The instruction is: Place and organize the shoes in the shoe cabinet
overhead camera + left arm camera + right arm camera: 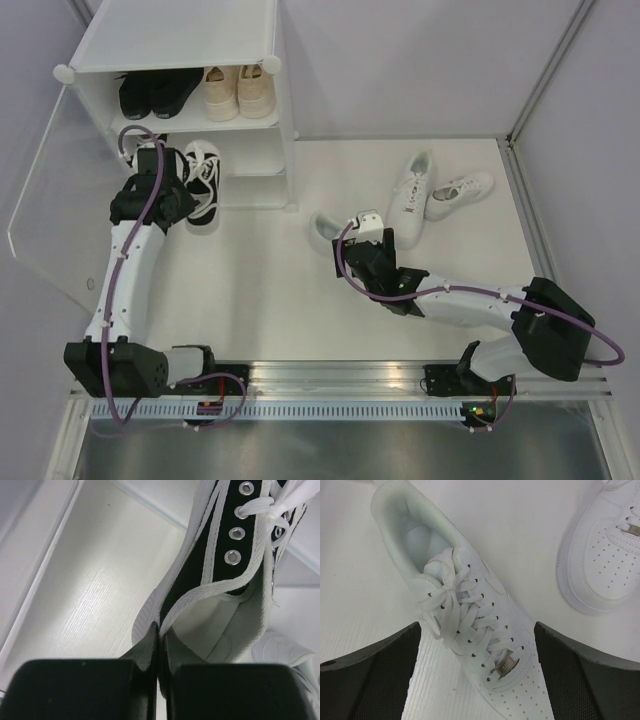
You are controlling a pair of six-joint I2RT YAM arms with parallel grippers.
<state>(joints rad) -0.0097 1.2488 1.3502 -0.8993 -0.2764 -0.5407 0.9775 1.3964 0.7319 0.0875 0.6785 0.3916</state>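
Right pincer (477, 676): its fingers were spread wide, one on either side of a white shoe, gripping nothing.
White shoe (470, 630): it lay laced on the table (250, 290), right of the cabinet, with its heel opening pointing away from the wrist camera.
Left pincer (158, 630): its fingers were pressed together, clamped on the white-edged collar of a black-and-white shoe.
Black-and-white shoe (225, 540): it stretched away from the fingers, its metal eyelets and white lace showing. From overhead the pincer sat at the front of the cabinet's lower shelf.
Second white shoe (410, 195): it was on the table beyond the right pincer, toe toward the arms.
Third white shoe (462, 193): it lay just beside the second, angled to the right.
Cabinet (180, 40): it stood at the far left of the table.
Black pair (155, 92): they were on the upper visible shelf, left side.
Beige pair (238, 90): they shared that shelf, just right of the black pair.
Door (50, 200): it was swung out to the left.
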